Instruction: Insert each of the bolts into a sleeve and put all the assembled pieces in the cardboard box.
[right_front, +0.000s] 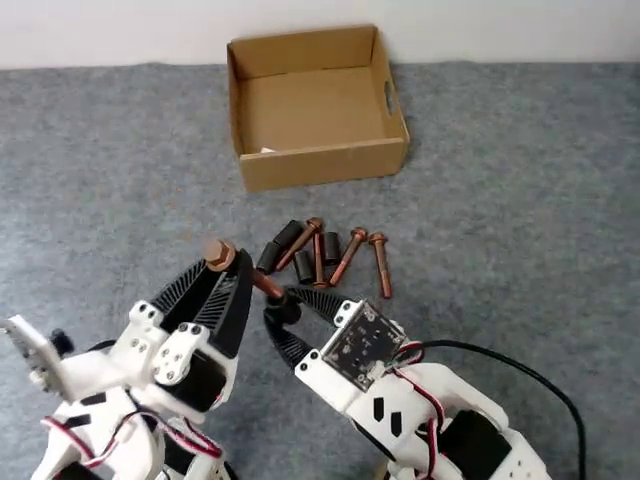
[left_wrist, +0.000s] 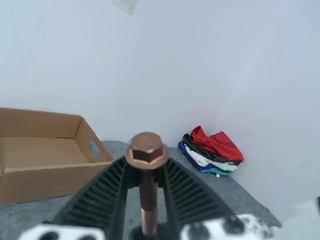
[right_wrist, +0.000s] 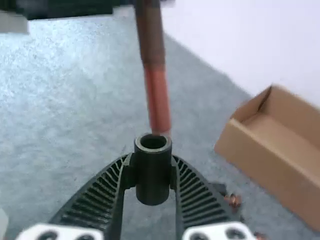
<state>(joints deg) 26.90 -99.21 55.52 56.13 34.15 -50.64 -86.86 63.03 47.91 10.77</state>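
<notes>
While the left hand (left_wrist: 146, 167) grips 1 bolt (left_wrist: 146, 150), the right hand (right_wrist: 151, 164) clasps 1 sleeve (right_wrist: 152, 177) at its tip.

Five bolts (right_front: 349, 256): four lying loose, one held. Five black sleeves (right_front: 288, 236), as far as can be told: four loose, one held. One cardboard box (right_front: 320, 166).

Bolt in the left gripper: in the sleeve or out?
Out. The bolt ends right at the mouth of the sleeve, nearly all its shank exposed; the right gripper holds the sleeve.
</notes>
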